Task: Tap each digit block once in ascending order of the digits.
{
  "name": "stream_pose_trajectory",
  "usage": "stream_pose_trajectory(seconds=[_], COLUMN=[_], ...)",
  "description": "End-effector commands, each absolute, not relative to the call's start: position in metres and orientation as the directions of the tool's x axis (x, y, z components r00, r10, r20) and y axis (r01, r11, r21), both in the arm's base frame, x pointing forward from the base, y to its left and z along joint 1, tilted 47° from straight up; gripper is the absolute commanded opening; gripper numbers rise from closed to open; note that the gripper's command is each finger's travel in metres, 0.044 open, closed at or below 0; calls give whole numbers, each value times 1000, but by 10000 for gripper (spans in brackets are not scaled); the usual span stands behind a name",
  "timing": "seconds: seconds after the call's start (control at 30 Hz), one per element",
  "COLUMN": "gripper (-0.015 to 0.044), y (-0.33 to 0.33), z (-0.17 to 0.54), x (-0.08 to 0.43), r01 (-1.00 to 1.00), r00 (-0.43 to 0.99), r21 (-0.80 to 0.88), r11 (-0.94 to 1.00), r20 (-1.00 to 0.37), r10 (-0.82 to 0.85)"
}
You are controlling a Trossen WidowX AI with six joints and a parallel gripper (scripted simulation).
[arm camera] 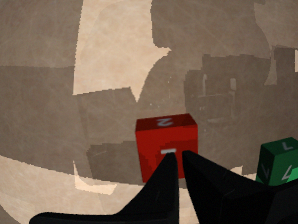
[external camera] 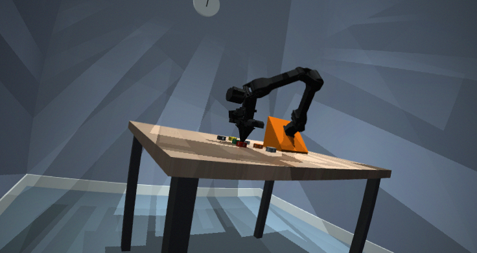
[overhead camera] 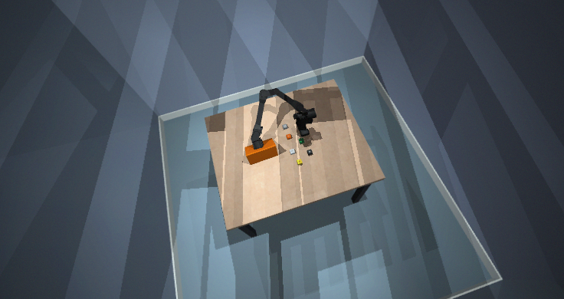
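Note:
My gripper (external camera: 242, 141) (arm camera: 178, 159) is shut and empty, its tips at the top of the red block (external camera: 242, 144) (arm camera: 155, 142); whether they touch is hard to tell. The red block shows a 2 on its side face, and the digit on top is partly hidden by a finger. A green block (overhead camera: 301, 141) (external camera: 234, 141) (arm camera: 271, 161) with a 7 is beside it. An orange block (overhead camera: 288, 136) (external camera: 257, 146), a grey block (overhead camera: 284, 126) (external camera: 270, 149), a white block (overhead camera: 292, 151), a black block (overhead camera: 309, 152) (external camera: 221, 137) and a yellow block (overhead camera: 300, 162) (external camera: 232, 138) show no readable digits.
The arm's base is at an orange wedge (overhead camera: 262, 154) (external camera: 275, 134) on the wooden table (overhead camera: 256, 195) (external camera: 199, 151). The arm hides the red block in the top view. The red block is the nearest neighbour to the fingers in the wrist view.

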State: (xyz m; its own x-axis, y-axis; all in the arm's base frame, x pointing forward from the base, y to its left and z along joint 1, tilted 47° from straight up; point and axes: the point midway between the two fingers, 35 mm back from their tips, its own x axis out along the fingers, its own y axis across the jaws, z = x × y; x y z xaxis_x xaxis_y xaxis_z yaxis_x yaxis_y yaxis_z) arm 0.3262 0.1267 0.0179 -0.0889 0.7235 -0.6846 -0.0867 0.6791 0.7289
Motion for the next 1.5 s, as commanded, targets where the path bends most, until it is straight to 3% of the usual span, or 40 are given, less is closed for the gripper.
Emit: stream_pose_trajectory(seconds=[0.0, 0.57, 0.83, 1.1, 1.37, 1.47], gripper=[20, 20, 20, 20, 20, 20], y=[114, 47, -39, -122, -125, -91], z=[30, 89, 11, -74, -85, -119], x=[327, 335, 328, 272, 265, 263], r01=[-84, -81, -65, -79, -82, -82], r00=[-91, -93, -77, -93, -93, -92], r21=[730, 728, 685, 714, 720, 720], r11=[678, 681, 726, 696, 690, 689], r20=[-683, -686, -728, -700, -694, -694], r10=[725, 722, 681, 708, 713, 714])
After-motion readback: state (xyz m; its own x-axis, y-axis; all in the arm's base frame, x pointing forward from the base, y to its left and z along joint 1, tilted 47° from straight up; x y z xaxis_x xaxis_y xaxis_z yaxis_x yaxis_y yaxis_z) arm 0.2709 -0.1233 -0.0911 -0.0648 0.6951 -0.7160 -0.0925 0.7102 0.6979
